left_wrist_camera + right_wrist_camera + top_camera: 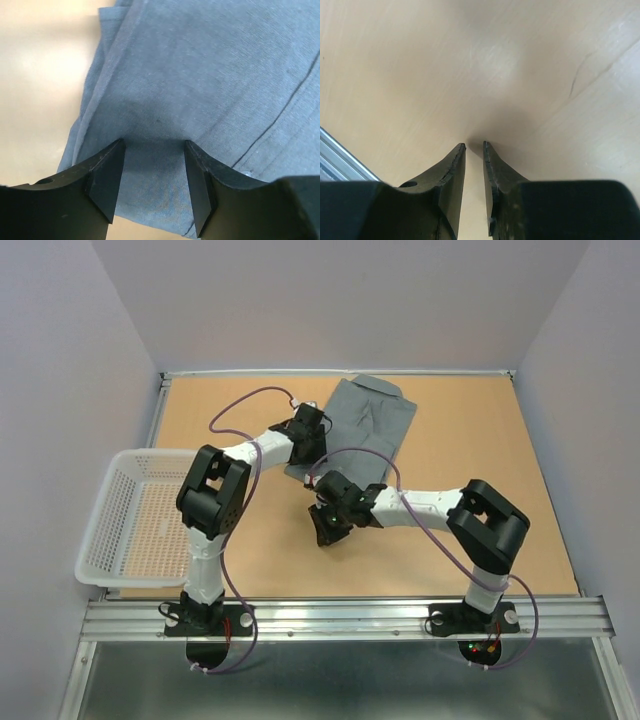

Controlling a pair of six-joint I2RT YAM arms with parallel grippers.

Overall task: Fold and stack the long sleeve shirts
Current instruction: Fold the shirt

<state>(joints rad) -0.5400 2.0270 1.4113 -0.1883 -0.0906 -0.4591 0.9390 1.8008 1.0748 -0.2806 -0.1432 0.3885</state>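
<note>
The grey long sleeve shirt [368, 418] lies folded into a rectangle at the back middle of the table, collar towards the far wall. My left gripper [304, 446] is open, with its tips down on the shirt's near left part. In the left wrist view the cloth [200, 75] fills most of the frame and lies flat between the spread fingers of the left gripper [154, 145], with nothing pinched. My right gripper [325, 528] sits low over bare table in front of the shirt. In the right wrist view the right gripper [474, 146] is almost shut, with a thin gap, and holds nothing.
A white plastic mesh basket [97, 525] stands at the left edge of the wooden table [480, 470], overhanging it. Grey walls close in the back and sides. A metal rail runs along the near edge by the arm bases.
</note>
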